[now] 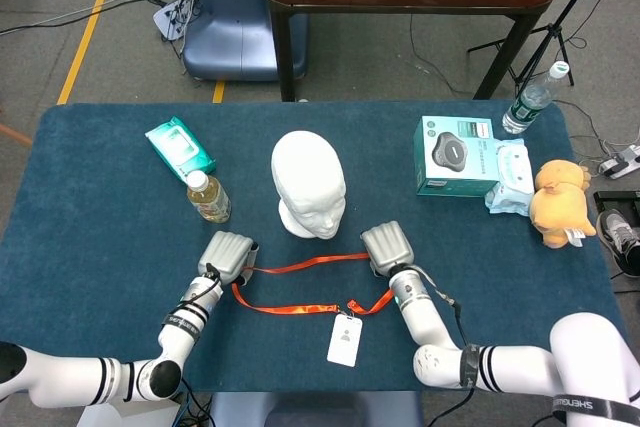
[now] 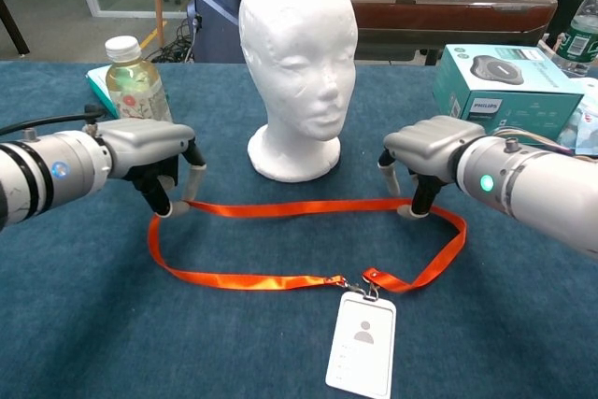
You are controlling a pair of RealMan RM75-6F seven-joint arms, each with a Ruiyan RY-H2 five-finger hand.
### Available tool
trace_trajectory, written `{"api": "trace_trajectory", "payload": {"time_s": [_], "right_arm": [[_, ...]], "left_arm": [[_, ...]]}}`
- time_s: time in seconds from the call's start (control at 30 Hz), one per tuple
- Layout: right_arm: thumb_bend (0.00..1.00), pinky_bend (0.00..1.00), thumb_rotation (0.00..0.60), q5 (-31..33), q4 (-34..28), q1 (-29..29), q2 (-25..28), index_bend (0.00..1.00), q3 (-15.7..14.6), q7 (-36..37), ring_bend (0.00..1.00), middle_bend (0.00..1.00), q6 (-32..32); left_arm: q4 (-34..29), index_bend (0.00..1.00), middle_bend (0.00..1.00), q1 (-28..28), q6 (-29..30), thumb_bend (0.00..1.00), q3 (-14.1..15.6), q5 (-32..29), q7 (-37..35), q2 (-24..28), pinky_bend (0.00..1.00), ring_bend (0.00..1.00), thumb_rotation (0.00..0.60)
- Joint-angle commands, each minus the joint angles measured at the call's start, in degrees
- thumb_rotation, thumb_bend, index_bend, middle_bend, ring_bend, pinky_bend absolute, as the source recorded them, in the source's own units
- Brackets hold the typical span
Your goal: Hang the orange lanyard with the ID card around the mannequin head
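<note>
**Both hands down at the lanyard, head bare**

The lanyard (image 2: 308,205) lies flat on the blue bench (image 1: 90,217) in a long loop, just in front of the mannequin head (image 2: 297,63), which stands upright at mid-bench. The card (image 2: 363,343) rests face up at the near end of the loop, clipped to the strap.

The left hand (image 2: 154,151) is palm down over the loop's left end, fingertips (image 2: 191,204) touching the strap; whether it has a real pinch on it, I cannot tell. The right hand (image 2: 425,151) is palm down over the far strand on the right, fingertips (image 2: 409,210) at the strap, grip likewise unclear.

Behind the left hand stands a bottle (image 2: 136,81) of yellowish drink, with a green packet (image 1: 180,147) beyond it. To the right sit a teal box (image 1: 455,155), a wipes pack (image 1: 510,177), a plush toy (image 1: 558,202) and a water bottle (image 1: 533,97).
</note>
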Motion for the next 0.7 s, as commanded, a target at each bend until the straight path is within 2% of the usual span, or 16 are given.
{"api": "trace_trajectory", "payload": {"time_s": [0.03, 0.7], "right_arm": [[0.32, 1.0, 0.6, 1.0, 0.3, 0.5, 0.0, 0.48, -0.2, -0.2, 0.93, 1.0, -0.3], [0.39, 1.0, 0.6, 3.1, 1.4, 1.9, -0.1, 0.51, -1.4, 0.8, 0.93, 1.0, 0.2]], "left_arm": [[0.1, 0.6, 0.99, 0.0, 0.0, 0.33, 0.0, 0.1, 0.0, 0.0, 1.0, 1.0, 0.6], [0.5, 0.6, 0.99, 0.1, -0.3, 0.33, 0.1, 0.2, 0.2, -0.2, 1.0, 1.0, 0.6]]}}
